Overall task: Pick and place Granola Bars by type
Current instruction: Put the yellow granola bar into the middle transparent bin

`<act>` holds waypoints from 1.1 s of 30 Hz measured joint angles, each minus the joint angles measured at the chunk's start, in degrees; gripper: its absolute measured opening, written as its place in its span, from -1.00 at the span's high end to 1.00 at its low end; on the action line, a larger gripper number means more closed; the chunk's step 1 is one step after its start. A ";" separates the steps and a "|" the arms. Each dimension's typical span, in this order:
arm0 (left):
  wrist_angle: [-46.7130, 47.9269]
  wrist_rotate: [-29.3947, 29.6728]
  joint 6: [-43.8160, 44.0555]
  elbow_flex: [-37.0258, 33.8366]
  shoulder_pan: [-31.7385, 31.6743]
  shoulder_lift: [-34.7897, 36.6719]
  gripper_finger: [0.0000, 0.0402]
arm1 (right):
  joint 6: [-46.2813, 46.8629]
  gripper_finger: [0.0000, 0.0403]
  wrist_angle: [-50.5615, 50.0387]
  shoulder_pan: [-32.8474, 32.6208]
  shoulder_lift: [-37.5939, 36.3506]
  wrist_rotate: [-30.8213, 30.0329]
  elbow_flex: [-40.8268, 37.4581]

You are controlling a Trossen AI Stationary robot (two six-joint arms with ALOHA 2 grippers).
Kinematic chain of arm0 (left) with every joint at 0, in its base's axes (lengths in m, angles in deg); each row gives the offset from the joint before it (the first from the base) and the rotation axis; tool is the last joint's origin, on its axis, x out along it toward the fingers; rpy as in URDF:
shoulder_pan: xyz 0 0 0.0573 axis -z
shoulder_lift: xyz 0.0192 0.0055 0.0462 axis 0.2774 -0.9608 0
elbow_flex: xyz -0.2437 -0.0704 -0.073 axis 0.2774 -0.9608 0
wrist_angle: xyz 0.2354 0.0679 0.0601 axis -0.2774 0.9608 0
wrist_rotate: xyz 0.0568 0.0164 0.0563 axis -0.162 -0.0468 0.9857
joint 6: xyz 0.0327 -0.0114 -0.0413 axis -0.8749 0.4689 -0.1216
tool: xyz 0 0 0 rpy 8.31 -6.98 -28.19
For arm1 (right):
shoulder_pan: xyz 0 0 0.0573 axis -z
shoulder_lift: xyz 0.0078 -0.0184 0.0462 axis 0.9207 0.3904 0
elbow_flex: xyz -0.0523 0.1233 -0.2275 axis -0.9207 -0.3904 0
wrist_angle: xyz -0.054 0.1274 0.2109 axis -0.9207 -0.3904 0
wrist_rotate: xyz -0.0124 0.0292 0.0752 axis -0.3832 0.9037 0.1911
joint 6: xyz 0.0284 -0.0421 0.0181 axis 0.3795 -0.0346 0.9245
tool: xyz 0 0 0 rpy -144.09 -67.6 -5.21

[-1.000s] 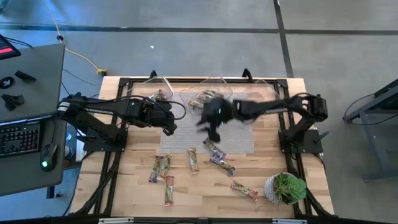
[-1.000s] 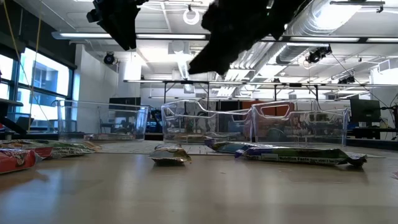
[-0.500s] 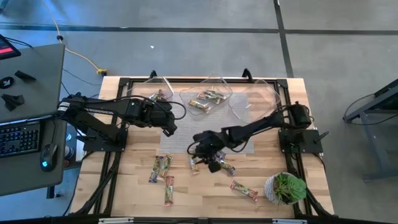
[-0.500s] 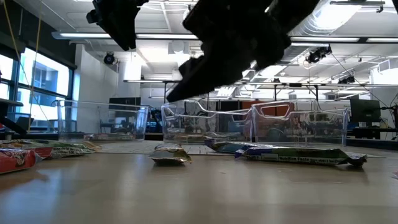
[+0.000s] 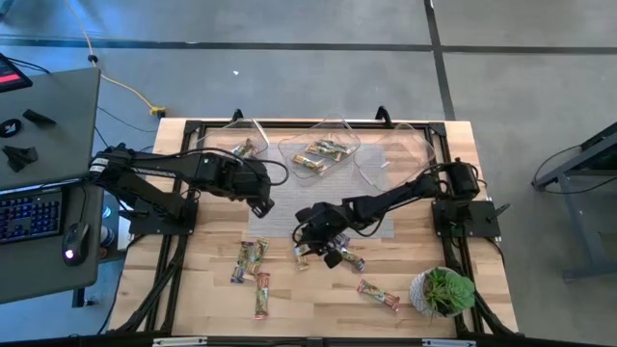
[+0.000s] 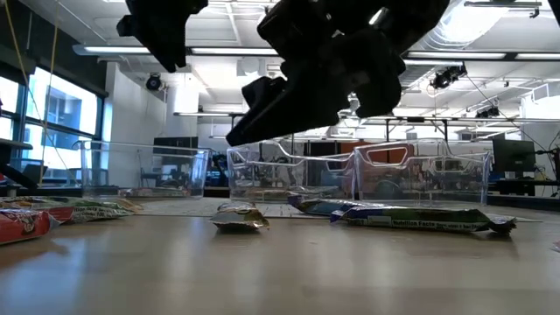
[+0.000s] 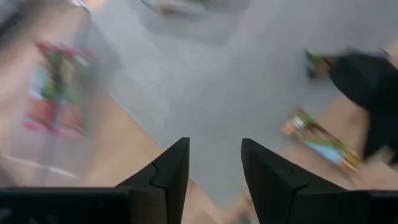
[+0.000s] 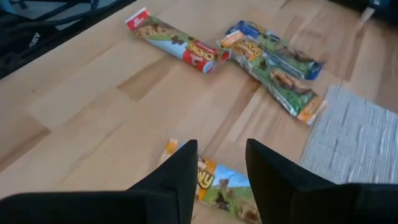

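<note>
Looking down from the high view, a pale wooden table (image 5: pixel 193 299) carries a grey mat (image 5: pixel 381 217), three clear tubs (image 5: pixel 323 145) along its far edge, a potted plant (image 5: pixel 443 291) at one corner and loose granola bars (image 5: pixel 253 260) on the wood, while the right gripper (image 5: pixel 307 241) hangs over a bar just off the mat and the left gripper (image 5: pixel 262 200) moves at the mat's other edge. At table height the low view looks across the bars (image 6: pixel 411 217) to the tubs and a bright workshop — ceiling lights, ducts, windows. The left wrist view shows its fingers (image 7: pixel 171 171) apart over the mat, holding nothing; the right wrist view shows its fingers (image 8: pixel 180 171) apart above a yellow-green bar (image 8: pixel 217 186), with a red bar (image 8: pixel 174 40) farther off.
</note>
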 joint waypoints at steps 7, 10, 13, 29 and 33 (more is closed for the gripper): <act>0.07 -15.62 5.94 0.04 3.73 -3.49 0.30 | 0.10 0.41 -0.49 0.00 -0.22 -13.12 0.00; 0.14 -19.72 11.08 0.04 8.10 -6.47 0.30 | 0.08 0.41 -0.95 0.00 -0.22 -18.90 0.00; 0.46 -19.86 16.19 0.00 12.25 -9.97 0.30 | -1.06 0.41 -1.05 0.00 -0.22 -23.13 0.00; 2.62 -24.25 18.08 0.00 16.62 -25.09 0.30 | -3.34 0.41 -10.04 -1.53 -4.60 -24.80 -0.11; 3.55 -26.89 12.45 -0.07 16.13 -26.00 0.30 | -2.21 0.41 -14.49 -2.48 -8.90 -24.84 0.00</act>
